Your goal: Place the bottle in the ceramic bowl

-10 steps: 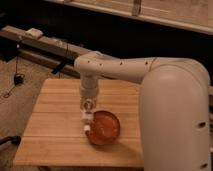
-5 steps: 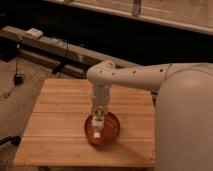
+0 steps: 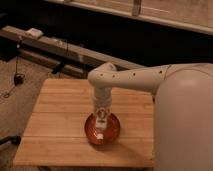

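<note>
Where the white arm (image 3: 131, 78) bends down over the pale wooden slatted table (image 3: 60, 125), gripper (image 3: 101, 119) hanging right above the glossy orange-red ceramic bowl (image 3: 113, 131), near the front edge. Letting go of the small whitish bottle (image 3: 101, 124), upright, bottom end down inside the bowl's rim. Can't tell if touching the bowl floor. Behind: dark wall, long low ledge (image 3: 60, 47) with a pale box (image 3: 34, 33), speckled carpet (image 3: 20, 95) off to the side, cables too.

Table (image 3: 60, 120): pale wood planks, matt, visible grain lines. Ceramic bowl (image 3: 113, 131): glossy orange-red glaze, pale glints inside. Bottle (image 3: 101, 126): whitish, smooth, plastic-looking. Gripper (image 3: 101, 118) over the bowl: pale smooth casing. Arm (image 3: 135, 80): off-white smooth plastic shell, slight sheen. Floor (image 3: 15, 107): rough, carpet-like.
</note>
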Robot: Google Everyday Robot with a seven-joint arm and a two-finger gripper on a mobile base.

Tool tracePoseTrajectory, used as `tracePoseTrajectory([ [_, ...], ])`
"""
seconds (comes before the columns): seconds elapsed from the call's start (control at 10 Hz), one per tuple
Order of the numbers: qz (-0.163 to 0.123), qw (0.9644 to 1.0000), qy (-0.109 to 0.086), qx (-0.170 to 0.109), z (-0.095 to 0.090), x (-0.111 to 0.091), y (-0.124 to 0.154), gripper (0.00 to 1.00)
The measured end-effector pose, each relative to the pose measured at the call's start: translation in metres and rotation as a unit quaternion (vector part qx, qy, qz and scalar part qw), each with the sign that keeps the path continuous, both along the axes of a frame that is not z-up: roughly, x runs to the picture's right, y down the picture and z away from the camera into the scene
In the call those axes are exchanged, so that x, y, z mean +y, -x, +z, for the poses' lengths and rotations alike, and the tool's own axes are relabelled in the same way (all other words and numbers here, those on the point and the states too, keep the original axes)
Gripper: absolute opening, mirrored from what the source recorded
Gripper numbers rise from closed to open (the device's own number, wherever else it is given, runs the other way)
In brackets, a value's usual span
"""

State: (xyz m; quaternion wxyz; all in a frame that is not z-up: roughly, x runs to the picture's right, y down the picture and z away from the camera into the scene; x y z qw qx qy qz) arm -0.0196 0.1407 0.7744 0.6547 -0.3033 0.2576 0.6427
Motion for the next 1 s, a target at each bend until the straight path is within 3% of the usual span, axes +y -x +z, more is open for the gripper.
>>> tracePoseTrajectory([
  [0.4, 0.005, 0.9999, -0.012, -0.003, 0.0023, -0.0051, 0.0037, 0.80],
  [1.0, 0.004, 0.9999, -0.012, -0.004, 0.0023, -0.0050, 0.0038, 0.80],
])
